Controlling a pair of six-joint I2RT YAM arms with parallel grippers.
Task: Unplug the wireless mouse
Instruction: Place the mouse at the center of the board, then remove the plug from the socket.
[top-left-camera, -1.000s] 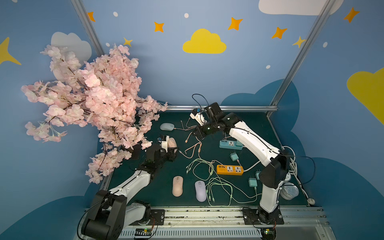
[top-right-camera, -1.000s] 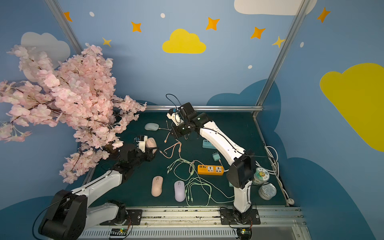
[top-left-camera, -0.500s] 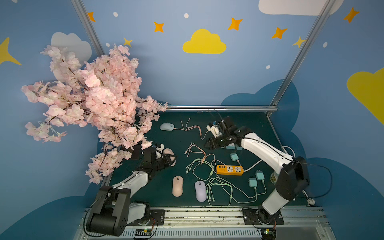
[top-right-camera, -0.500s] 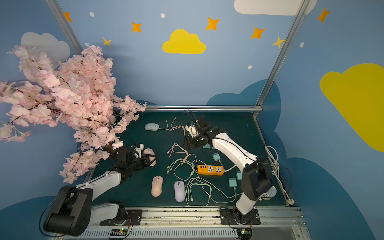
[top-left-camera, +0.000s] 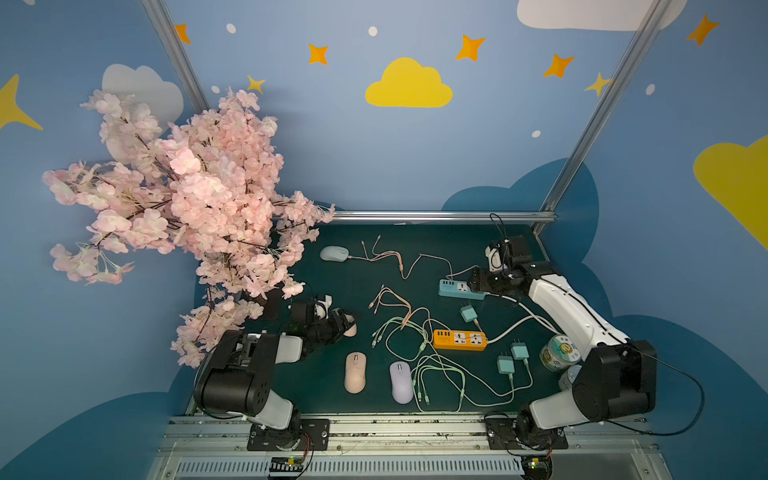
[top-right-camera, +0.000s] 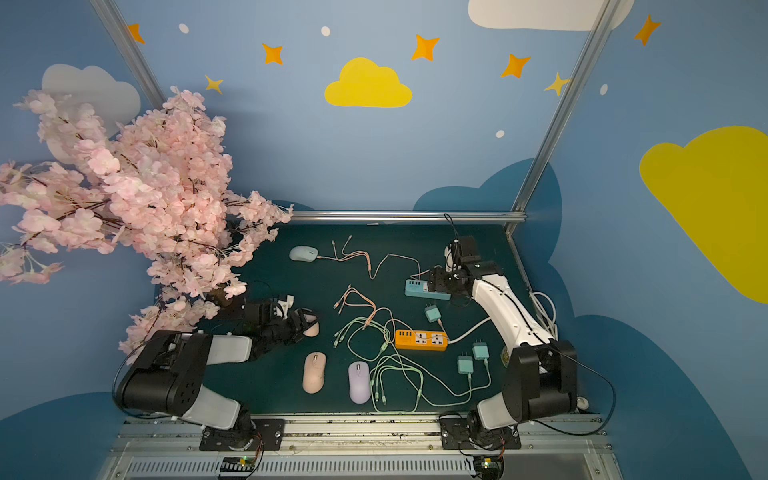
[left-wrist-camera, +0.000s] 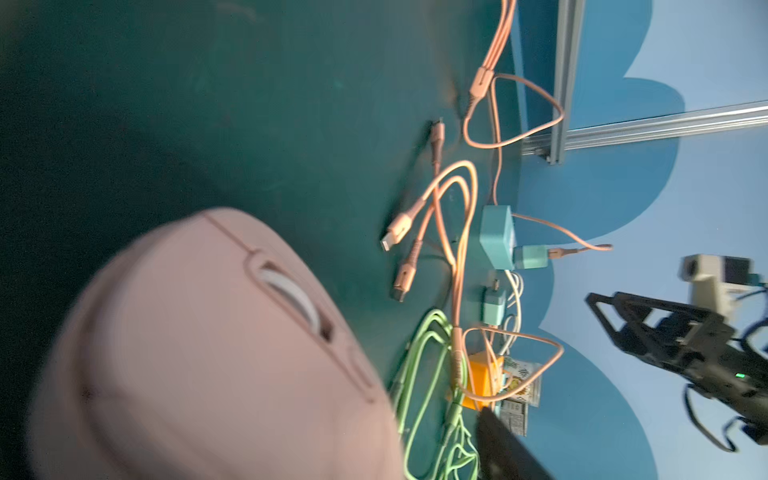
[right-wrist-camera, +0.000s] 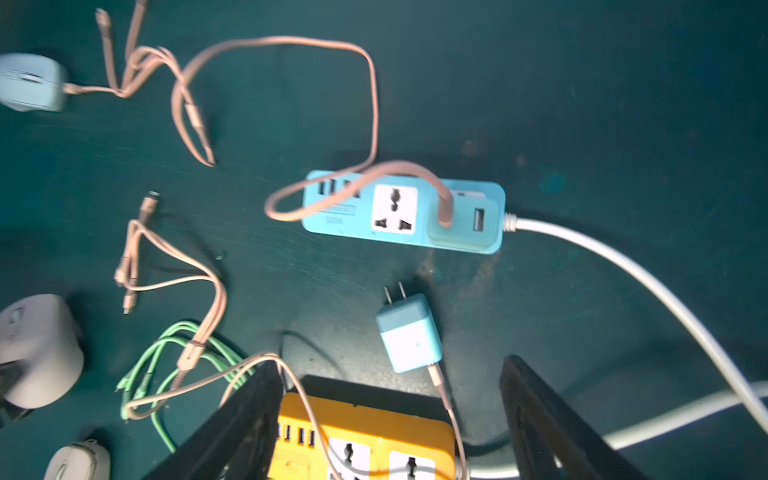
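Up close, our pink mouse (left-wrist-camera: 199, 353) is blurred and clipped by the edge; from above we see the left gripper (top-left-camera: 341, 323) hiding most of it.

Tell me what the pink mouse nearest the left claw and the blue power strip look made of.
Pink mouse: likely moulded plastic, matte; even colour, visible shell seam. Blue power strip: likely hard plastic, smooth, slightly glossy; rounded moulded edges, white socket insert.
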